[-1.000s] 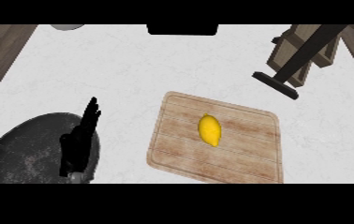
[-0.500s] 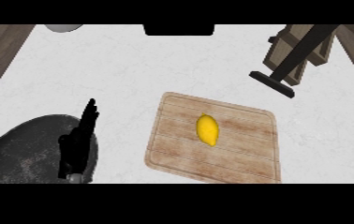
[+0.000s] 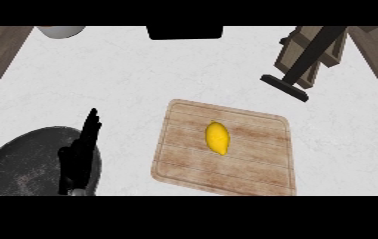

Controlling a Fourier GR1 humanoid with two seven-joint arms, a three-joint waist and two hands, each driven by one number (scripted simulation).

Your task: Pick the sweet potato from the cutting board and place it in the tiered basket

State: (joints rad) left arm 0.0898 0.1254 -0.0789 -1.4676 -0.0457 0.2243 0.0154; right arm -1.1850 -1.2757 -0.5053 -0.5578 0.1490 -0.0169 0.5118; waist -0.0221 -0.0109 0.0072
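Observation:
A yellow sweet potato (image 3: 217,138) lies near the middle of a wooden cutting board (image 3: 255,170) on the white counter. The tiered basket (image 3: 310,53), a wooden rack on a dark stand, is at the upper right, well beyond the board. My left hand (image 3: 80,158) shows at the lower left, fingers straight and pointing up, open and holding nothing, well left of the board. No right hand shows in this view.
A dark round pan (image 3: 29,163) lies under and beside my left hand at the lower left edge. A grey bowl (image 3: 60,31) sits at the top left. A black object (image 3: 184,32) is at the top centre.
The whole view has drifted slightly; the left hand stays open in about the same place. The sweet potato has not moved on the board.

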